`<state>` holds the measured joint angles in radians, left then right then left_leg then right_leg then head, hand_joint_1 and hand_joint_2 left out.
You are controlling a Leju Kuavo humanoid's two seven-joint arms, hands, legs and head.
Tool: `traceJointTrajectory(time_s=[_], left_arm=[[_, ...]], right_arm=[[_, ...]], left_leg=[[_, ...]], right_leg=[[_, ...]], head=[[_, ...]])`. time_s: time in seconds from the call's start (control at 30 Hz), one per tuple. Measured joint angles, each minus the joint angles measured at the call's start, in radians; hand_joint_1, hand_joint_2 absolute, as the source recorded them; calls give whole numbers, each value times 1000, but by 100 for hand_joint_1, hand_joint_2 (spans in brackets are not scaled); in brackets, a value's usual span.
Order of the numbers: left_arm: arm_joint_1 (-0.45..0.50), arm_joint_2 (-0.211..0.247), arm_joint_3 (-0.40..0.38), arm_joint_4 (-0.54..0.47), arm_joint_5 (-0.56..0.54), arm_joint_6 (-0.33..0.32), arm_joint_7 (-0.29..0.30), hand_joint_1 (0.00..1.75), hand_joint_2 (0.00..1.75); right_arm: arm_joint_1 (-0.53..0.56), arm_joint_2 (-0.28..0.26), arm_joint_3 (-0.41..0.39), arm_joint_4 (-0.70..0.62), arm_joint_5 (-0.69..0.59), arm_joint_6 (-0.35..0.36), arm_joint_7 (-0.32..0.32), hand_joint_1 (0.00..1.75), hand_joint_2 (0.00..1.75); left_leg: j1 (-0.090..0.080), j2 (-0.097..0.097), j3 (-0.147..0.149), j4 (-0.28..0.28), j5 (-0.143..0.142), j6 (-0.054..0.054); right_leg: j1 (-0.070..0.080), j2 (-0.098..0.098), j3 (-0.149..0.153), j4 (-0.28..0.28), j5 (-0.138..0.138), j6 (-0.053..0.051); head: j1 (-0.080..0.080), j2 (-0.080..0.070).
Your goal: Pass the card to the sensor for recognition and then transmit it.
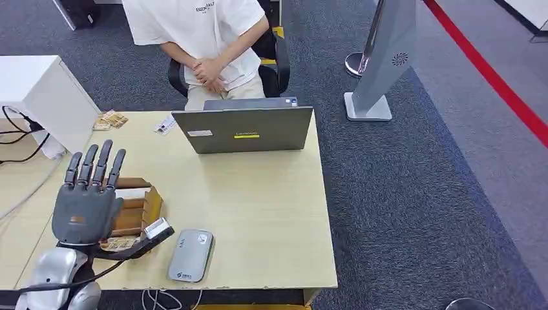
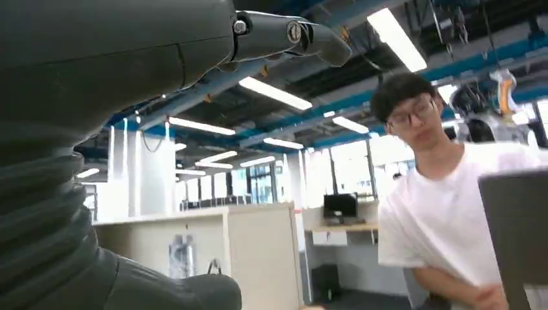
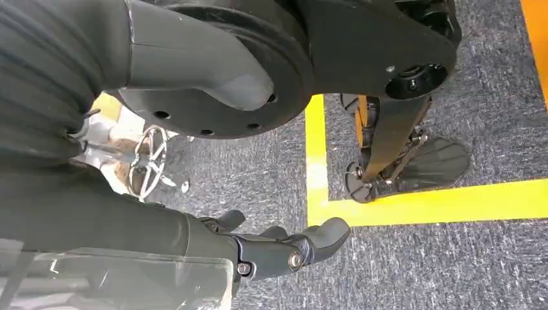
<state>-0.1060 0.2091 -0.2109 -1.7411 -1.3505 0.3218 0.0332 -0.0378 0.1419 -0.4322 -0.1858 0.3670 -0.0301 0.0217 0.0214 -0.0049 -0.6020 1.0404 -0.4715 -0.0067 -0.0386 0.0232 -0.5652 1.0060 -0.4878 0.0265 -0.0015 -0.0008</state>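
Hovering over the table's near-left corner, the left hand [image 1: 87, 203] had its fingers [image 1: 97, 165] straight and spread, back toward the head camera, holding nothing that I could see. Just beyond and under it sat a brown box [image 1: 137, 206] with upright cards [image 1: 131, 193] standing in its slots; the white piece seen at the box's near corner was the camera on the left wrist's bracket. A patterned card [image 1: 116, 243] lay flat beneath the hand.

My judgement: the step in hand was picking a card out, not yet done. To do it well, the hand should come down with fingers opened around one card's top edge, pinch only that card between thumb and finger, and lift straight up so the neighbours and the light box stay put. Then carry it right to the grey sensor [image 1: 191, 255], lying flat just beside the box near the table [image 1: 271, 213] edge, and hold the card face flat and close over it.

Farther right stood the laptop [image 1: 244, 129], with a seated person [image 1: 207, 39] behind it, hands clasped, the likely receiver.

The right hand [image 3: 284, 248] hung by the robot's side over the carpet, fingers loosely curled, with nothing in them.
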Motion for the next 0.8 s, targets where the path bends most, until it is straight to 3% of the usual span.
traceJointTrajectory(time_s=[0.27,0.5,0.8], left_arm=[[10,20,-29,21,25,-93,0,0,175],[7,46,-77,56,224,-247,-95,0,175],[9,65,-106,77,248,-256,-109,0,175]], right_arm=[[0,3,-17,0,10,2,11,0,175],[0,3,-26,-1,25,21,16,0,175],[0,3,-39,-2,31,28,16,0,175]], left_leg=[[0,0,0,0,0,0],[0,0,0,0,0,0],[0,0,0,0,0,0]], right_leg=[[0,0,0,0,0,0],[0,0,0,0,0,0],[0,0,0,0,0,0]], head=[[0,0],[0,0],[0,0]])
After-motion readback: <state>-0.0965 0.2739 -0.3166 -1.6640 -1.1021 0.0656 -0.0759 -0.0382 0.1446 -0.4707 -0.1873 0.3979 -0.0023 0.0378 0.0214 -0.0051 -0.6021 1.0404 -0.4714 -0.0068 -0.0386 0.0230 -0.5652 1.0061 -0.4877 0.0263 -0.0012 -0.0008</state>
